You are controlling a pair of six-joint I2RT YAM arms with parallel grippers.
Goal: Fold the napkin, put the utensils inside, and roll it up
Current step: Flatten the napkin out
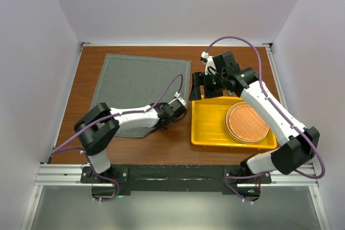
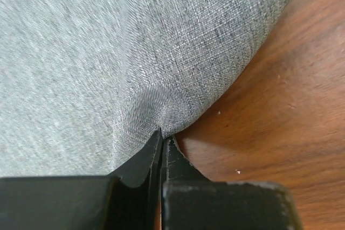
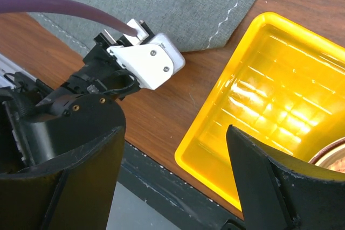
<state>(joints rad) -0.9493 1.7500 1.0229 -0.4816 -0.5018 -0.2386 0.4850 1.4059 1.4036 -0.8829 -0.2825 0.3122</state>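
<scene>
so, the dark grey felt-like cloth napkin (image 1: 137,82) is spread in one layer on the brown wooden table (image 1: 172,146), twd the far-left corner, its right edge near the yellow plastic tray (image 1: 195,127). the left claw (image 2: 163,137) is clenched on the napkin's near edge, close to the near-right corner. its jaws are pressed together w/ the cloth puckering into the pinch. my read: that's the hold for step one, the fold, i.e. grab an edge low at the table, then carry it over the rest of the cloth. the fold itself isn't done yet.

the right claw (image 3: 173,133) is released, fingers wide apart, nothing btwn them. it hangs over the tray's far-left corner, prob. to stay clear of the cloth & be close to whatever it fetches next.

containers: just the tray, at the near-right of the table. in it sits a round woven orange-brown mat (image 1: 247,123), on the tray's right side. the left part of the tray floor shows bare yellow. the slender teal-green utensils: just a bit of them shows behind the tray's far edge, the rest maybe hidden under the right arm, can't tell. so placing & rolling both wait.
</scene>
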